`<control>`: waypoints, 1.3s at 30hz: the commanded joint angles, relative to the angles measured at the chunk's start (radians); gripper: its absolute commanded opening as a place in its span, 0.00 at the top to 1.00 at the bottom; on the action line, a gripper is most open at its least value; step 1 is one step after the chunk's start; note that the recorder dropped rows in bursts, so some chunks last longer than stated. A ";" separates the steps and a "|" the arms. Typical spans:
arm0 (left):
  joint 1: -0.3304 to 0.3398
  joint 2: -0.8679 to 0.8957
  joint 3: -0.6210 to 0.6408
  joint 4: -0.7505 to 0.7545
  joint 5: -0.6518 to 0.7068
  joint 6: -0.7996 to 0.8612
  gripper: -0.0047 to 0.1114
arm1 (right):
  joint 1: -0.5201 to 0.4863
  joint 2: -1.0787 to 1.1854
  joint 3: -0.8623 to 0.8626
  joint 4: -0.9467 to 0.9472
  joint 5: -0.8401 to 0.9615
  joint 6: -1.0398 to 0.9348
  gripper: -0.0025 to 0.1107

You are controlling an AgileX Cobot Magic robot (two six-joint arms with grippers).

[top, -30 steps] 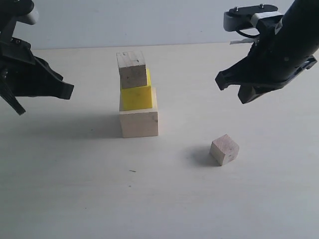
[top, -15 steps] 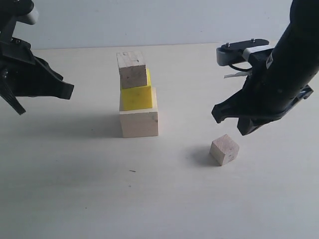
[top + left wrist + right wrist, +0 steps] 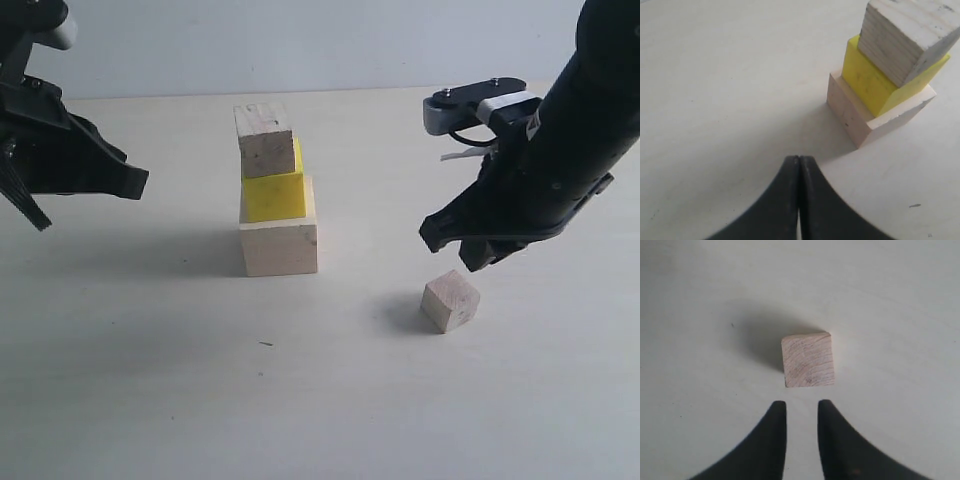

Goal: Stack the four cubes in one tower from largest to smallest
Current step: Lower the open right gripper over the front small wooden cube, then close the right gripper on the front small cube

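A column of three stands mid-table: the large pale wooden cube (image 3: pixel 279 245) at the bottom, the yellow cube (image 3: pixel 273 192) on it, a small bare wooden cube (image 3: pixel 264 139) on top, set slightly askew. The same column shows in the left wrist view, pale cube (image 3: pixel 860 115), yellow cube (image 3: pixel 875 82), small cube (image 3: pixel 907 35). The other small wooden cube (image 3: pixel 450 300) (image 3: pixel 807 360) lies alone on the table to the right. My right gripper (image 3: pixel 456 246) (image 3: pixel 802 404) hangs just above and behind it, open, with nothing between its fingers. My left gripper (image 3: pixel 128 182) (image 3: pixel 799 159) is shut and empty, left of the column.
The pale table (image 3: pixel 150 380) is the only other surface; its far edge meets a light wall (image 3: pixel 300 40). A small dark speck (image 3: pixel 265 344) lies in front of the column.
My right gripper has come down and slightly left, from high above the table to just over the lone small cube. The left arm and the column have not moved.
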 commanded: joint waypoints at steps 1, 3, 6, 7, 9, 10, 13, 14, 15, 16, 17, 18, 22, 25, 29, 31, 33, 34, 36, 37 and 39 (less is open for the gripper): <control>0.003 -0.008 -0.004 -0.010 -0.003 -0.007 0.96 | 0.000 0.000 0.002 0.012 -0.012 -0.048 0.59; 0.003 -0.008 -0.004 -0.010 -0.003 -0.007 0.96 | 0.000 0.010 0.002 0.012 -0.018 -0.048 0.49; 0.003 -0.008 -0.004 -0.010 -0.003 -0.007 0.96 | 0.000 0.041 0.002 0.012 -0.035 -0.048 0.36; 0.003 -0.008 -0.004 -0.010 -0.003 -0.007 0.96 | 0.000 0.056 0.002 0.012 -0.044 -0.048 0.35; 0.003 -0.008 -0.004 -0.010 -0.003 -0.007 0.96 | 0.000 0.088 0.002 0.012 -0.059 -0.048 0.34; 0.003 -0.008 -0.004 -0.010 -0.003 -0.007 0.96 | 0.000 0.104 0.002 0.012 -0.069 -0.048 0.34; 0.003 -0.008 -0.004 -0.010 -0.003 -0.007 0.96 | 0.000 0.142 0.002 0.012 -0.093 -0.056 0.34; 0.003 -0.008 -0.004 -0.010 -0.003 -0.007 0.96 | 0.000 0.154 0.002 0.012 -0.104 -0.061 0.34; 0.003 -0.008 -0.004 -0.010 -0.003 -0.007 0.96 | 0.000 0.163 0.002 0.012 -0.114 -0.064 0.34; 0.003 -0.008 -0.004 -0.010 -0.003 -0.007 0.96 | 0.000 0.175 0.002 0.012 -0.124 -0.065 0.34; 0.003 -0.008 -0.004 -0.010 -0.003 -0.007 0.96 | 0.000 0.183 0.002 0.012 -0.133 -0.070 0.34; 0.003 -0.008 -0.004 -0.010 -0.005 -0.007 0.96 | 0.000 0.190 0.002 0.012 -0.140 -0.070 0.34; 0.003 -0.008 -0.004 -0.010 -0.005 -0.007 0.96 | 0.000 0.224 -0.021 0.003 -0.140 -0.096 0.35; 0.003 -0.008 -0.004 -0.010 -0.005 -0.007 0.96 | 0.000 0.255 -0.049 -0.010 -0.112 -0.096 0.36; 0.003 -0.008 -0.004 -0.010 -0.005 -0.007 0.96 | 0.000 0.289 -0.068 -0.031 -0.107 -0.096 0.37; 0.003 -0.008 -0.004 -0.010 -0.005 -0.007 0.96 | 0.000 0.300 -0.068 -0.036 -0.112 -0.096 0.37; 0.003 -0.008 -0.004 -0.010 -0.009 -0.007 0.96 | 0.000 0.313 -0.068 -0.038 -0.112 -0.096 0.37; 0.003 -0.008 -0.004 -0.010 -0.009 -0.007 0.96 | 0.000 0.326 -0.068 -0.035 -0.112 -0.096 0.37; 0.003 -0.008 -0.004 -0.010 -0.009 -0.007 0.96 | 0.000 0.344 -0.068 -0.035 -0.114 -0.094 0.37; 0.003 -0.008 -0.004 -0.010 -0.009 -0.007 0.96 | 0.000 0.346 -0.068 -0.035 -0.116 -0.094 0.37; 0.003 -0.008 -0.004 -0.010 -0.009 -0.007 0.96 | 0.000 0.346 -0.068 -0.035 -0.120 -0.094 0.37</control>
